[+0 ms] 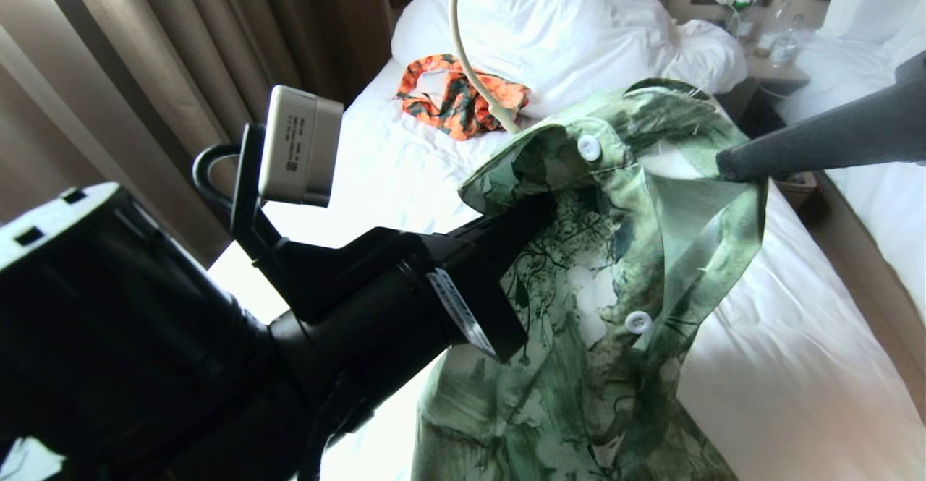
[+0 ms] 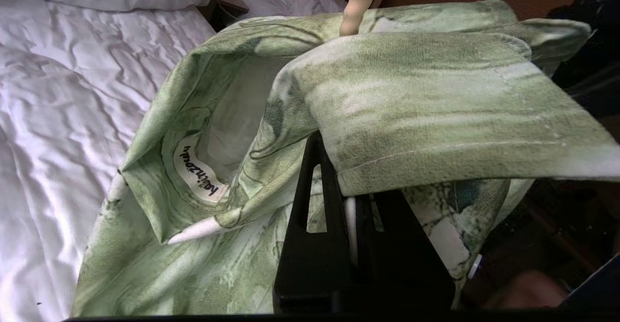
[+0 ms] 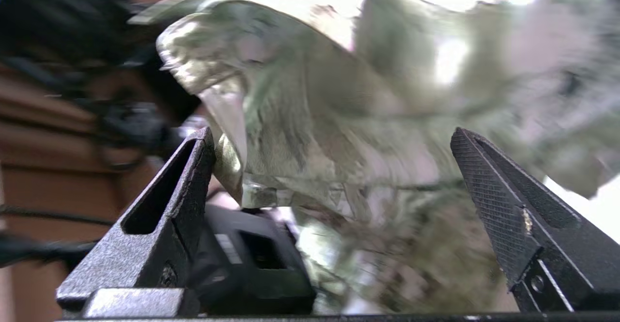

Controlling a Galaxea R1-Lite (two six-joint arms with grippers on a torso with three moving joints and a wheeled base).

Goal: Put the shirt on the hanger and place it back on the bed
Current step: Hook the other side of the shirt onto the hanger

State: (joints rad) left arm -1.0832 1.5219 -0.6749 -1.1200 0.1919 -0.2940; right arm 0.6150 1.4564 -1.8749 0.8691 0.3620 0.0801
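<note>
1. The shirt (image 1: 615,264) hangs in the air above the bed (image 1: 796,365), with its collar up and its long part drooping down onto the white sheet.
2. Past the shirt's collar, an orange and green cloth (image 1: 463,98) lies on the bed just in front of the big white pillows (image 1: 571,25).
3. The cream hanger (image 1: 470,54) pokes up out of the shirt's collar and curves over that orange cloth.
4. Beyond the shirt, beside the pillows, a small nightstand (image 1: 778,69) has bottles on it.
5. The left arm is big and black and blocks a little of the left side of the shirt. It reaches up under the collar.
6. The left tool (image 2: 356,210) has its fingers pressed together on the shirt, and a collar flap drapes over them.
7. The right arm comes in slanting down to the far side of the collar. The right tool (image 3: 334,152) is wide apart, with the shirt right in front of it.
8. A white label (image 2: 198,172) inside the collar has dark curly writing that I cannot read.
</note>
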